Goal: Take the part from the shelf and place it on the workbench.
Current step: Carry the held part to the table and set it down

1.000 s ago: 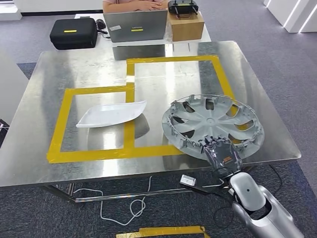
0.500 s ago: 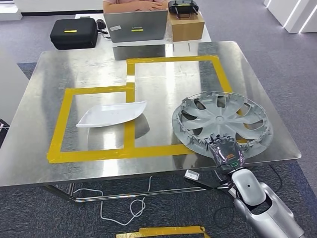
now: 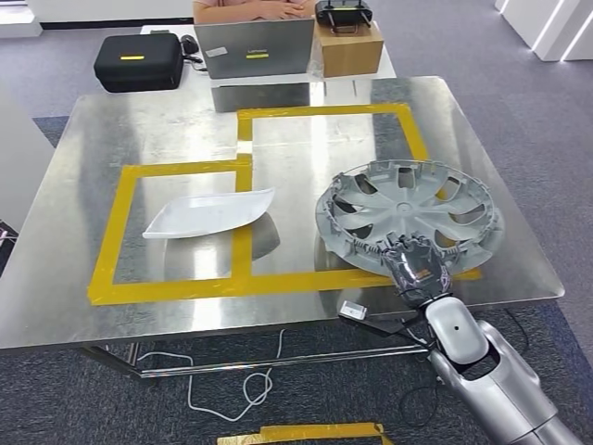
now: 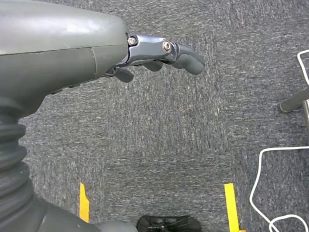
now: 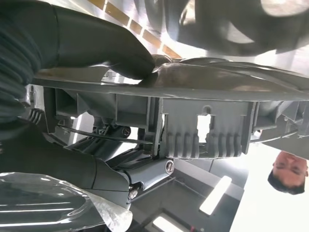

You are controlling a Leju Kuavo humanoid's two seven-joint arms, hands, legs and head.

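Task status: the part, a grey plastic wheel cover (image 3: 409,221), is off the shelf and over the metal workbench (image 3: 175,111), in the right centre of the head view. It overlaps the right end of the yellow tape outline (image 3: 241,278), inner ribbed side up. Its far rim looks close to the table surface while the near rim sits tilted up slightly; whether it bears any weight on the table I cannot tell. The right hand (image 3: 418,269) grips the near rim at the lower right of the frame, thumb (image 5: 109,46) pressed on one face and fingers (image 5: 146,176) curled under the other, pinching the rim between them as the right wrist view shows. The left hand (image 4: 153,53) hangs over the grey carpet, holding nothing, fingers loosely extended and slightly apart. A white curved panel (image 3: 207,213) lies inside the left tape rectangle, well apart from the wheel cover. Judgement: transport is essentially done; what is left is to lay the cover flat, release the rim and pull the arm back.
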